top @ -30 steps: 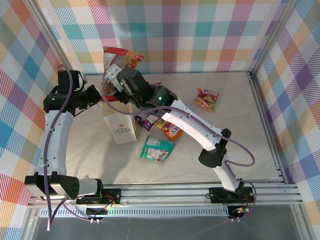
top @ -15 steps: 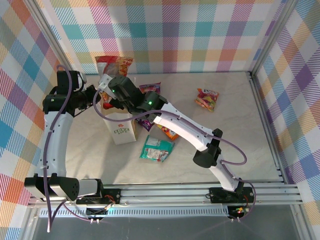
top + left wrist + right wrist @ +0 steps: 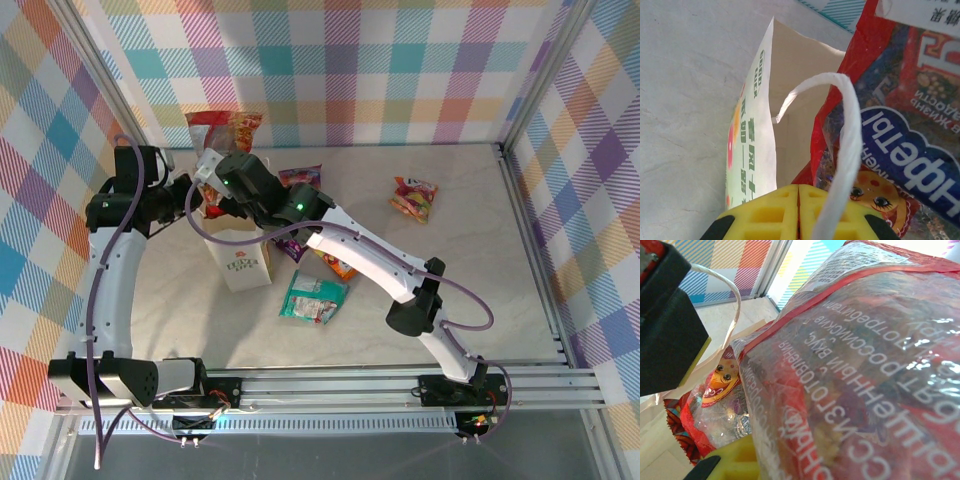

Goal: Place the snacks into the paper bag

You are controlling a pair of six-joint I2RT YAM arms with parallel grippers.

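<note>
1. Now clamped in the right gripper, the large red packet stands upright in the paper bag's open mouth.
2. The left gripper pinches the bag's rim, fingers pressed together.

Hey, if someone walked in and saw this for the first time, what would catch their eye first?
The large red packet, shiny and held by the right gripper, hangs partly inside the mouth of the white paper bag at the back left of the table. The left gripper pinches the bag's rim. A teal-green packet and a small red-yellow packet lie loose to its right.
</note>
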